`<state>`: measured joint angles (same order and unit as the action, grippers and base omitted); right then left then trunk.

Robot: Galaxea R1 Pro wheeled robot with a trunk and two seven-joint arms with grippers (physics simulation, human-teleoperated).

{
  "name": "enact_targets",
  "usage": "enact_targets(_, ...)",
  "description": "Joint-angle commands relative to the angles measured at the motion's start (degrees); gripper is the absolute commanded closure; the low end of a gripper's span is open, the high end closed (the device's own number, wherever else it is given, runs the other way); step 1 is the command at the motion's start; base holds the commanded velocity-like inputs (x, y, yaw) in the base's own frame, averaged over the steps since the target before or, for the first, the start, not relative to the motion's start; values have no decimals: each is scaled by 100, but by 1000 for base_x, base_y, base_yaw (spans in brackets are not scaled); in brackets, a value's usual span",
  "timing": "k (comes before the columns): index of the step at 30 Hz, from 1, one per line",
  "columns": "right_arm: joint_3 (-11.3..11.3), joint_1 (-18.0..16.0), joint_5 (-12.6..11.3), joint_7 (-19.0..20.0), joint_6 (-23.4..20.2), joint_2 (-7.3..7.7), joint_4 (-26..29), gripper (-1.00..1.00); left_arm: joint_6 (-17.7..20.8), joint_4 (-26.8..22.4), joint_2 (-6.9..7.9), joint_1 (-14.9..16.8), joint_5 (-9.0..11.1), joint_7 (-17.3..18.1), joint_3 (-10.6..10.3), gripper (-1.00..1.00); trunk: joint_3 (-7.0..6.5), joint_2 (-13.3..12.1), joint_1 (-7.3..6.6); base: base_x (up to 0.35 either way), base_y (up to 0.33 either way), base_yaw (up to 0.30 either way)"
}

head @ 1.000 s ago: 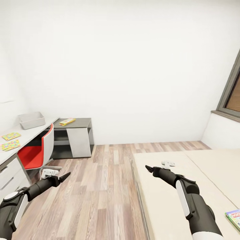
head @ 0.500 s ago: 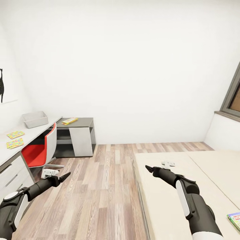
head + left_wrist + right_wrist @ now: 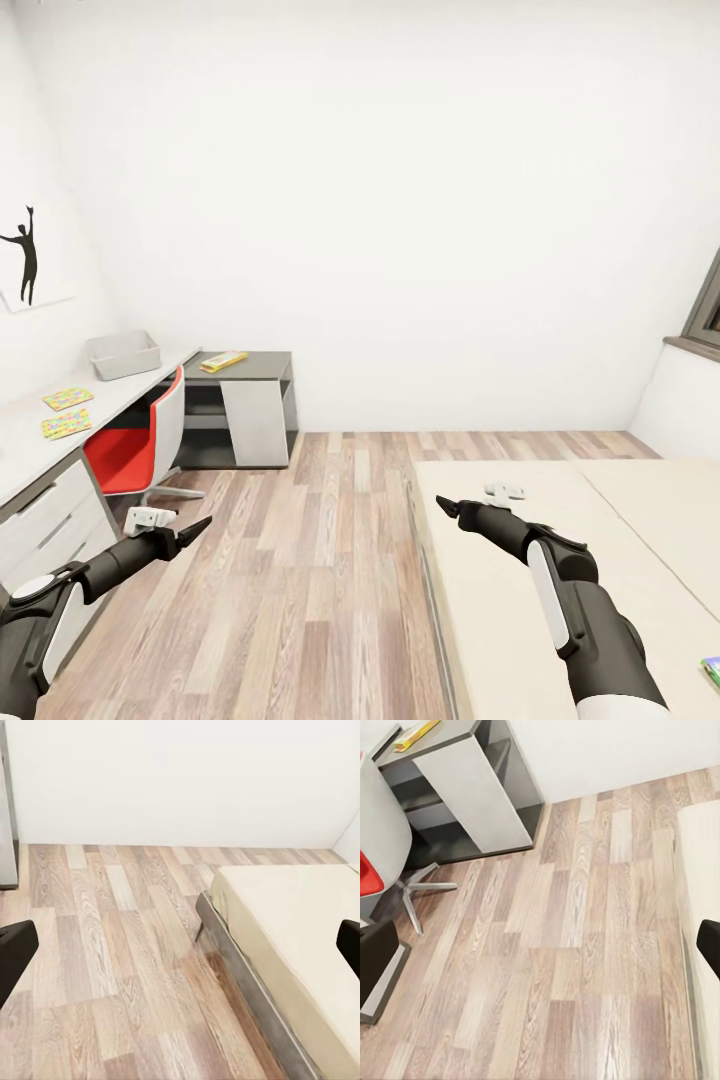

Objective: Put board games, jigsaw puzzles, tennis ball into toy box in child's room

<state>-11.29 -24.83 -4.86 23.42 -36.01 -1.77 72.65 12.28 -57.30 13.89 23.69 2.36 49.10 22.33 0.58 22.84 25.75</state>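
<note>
Across the last second the whole head view has slid, which means the camera has turned left, not that the furniture moved: the table point(image 3: 25, 440) and toy box point(image 3: 123, 354) now sit further in from the left edge, a wall picture point(image 3: 30, 255) of a dark figure with raised arms has come into the upper left, the window frame point(image 3: 705, 310) has nearly left the right edge, and the board game on the bed point(image 3: 640, 560) has shrunk to a green sliver point(image 3: 712, 670) at the lower right corner. Both arms keep the same pose in the frame. The left gripper point(image 3: 170, 525) hangs over the floor point(image 3: 320, 560) at lower left and the right gripper point(image 3: 478, 500) over the bed's near edge at centre right; both are empty with fingers spread apart, as the wrist views confirm with dark fingertips at opposite frame edges. I read this as the robot swinging towards the table, so no toy is yet collected. The two puzzles point(image 3: 68, 410) lie on the tabletop at left, below the empty-looking toy box, and a yellowish board game point(image 3: 223, 360) rests on the dark lower wing beside the red chair point(image 3: 135, 450). I cannot make out the tennis ball. No print on any box is large enough to read here.
</note>
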Motion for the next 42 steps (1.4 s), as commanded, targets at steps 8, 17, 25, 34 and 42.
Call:
enact_targets(8, -16, -4, -50, 4, -46, -7, 3, -100, 55, 0, -1, 4, 26, 21, 9, -100, 6, 7, 3, 0, 0, 7)
enact_targets(17, -15, -4, -50, 4, -46, -7, 5, -100, 55, 0, -1, 4, 22, 21, 9, -100, 6, 7, 3, 0, 0, 0)
enact_targets(25, -15, -4, -50, 2, 47, -7, 3, -100, 55, 0, -1, 4, 27, 18, 9, -100, 6, 7, 3, 0, 0, 0)
enact_targets(34, -110, -134, -190, 130, 41, -138, 127, -100, 184, -130, 35, 135, 63, 145, 132, -100, 6, 7, 3, 0, 0, 0)
enact_targets(42, -49, -246, -195, 117, 57, -397, 385, -100, 268, -303, -183, 160, 55, 234, 124, -100, 6, 7, 3, 0, 0, 0)
